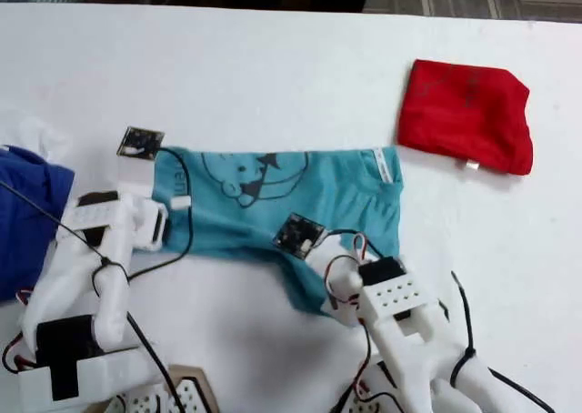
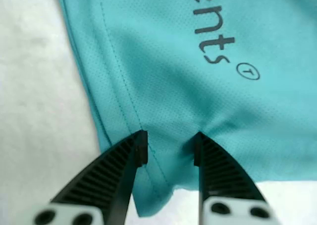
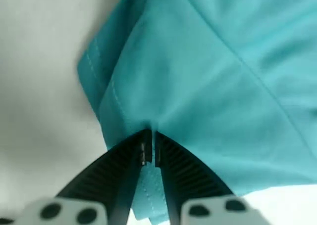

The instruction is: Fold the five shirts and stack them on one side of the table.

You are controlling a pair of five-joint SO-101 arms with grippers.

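Note:
A teal shirt (image 1: 273, 204) with a dark print lies partly folded across the middle of the white table (image 1: 273, 76). My left gripper (image 2: 169, 148) is open at the shirt's left hem, its two fingertips pressed down on the teal fabric (image 2: 198, 86) a short way apart. In the high view this gripper (image 1: 162, 224) sits at the shirt's left edge. My right gripper (image 3: 149, 148) is shut on a fold of the teal sleeve hem (image 3: 114, 101), at the shirt's lower front corner (image 1: 318, 295). A red shirt (image 1: 466, 115) lies folded at the back right.
A blue shirt (image 1: 27, 217) is bunched at the table's left edge, with a bit of white cloth (image 1: 36, 135) behind it. Black cables (image 1: 186, 240) trail from both arms over the front of the table. Bare tabletop runs along the back and front right.

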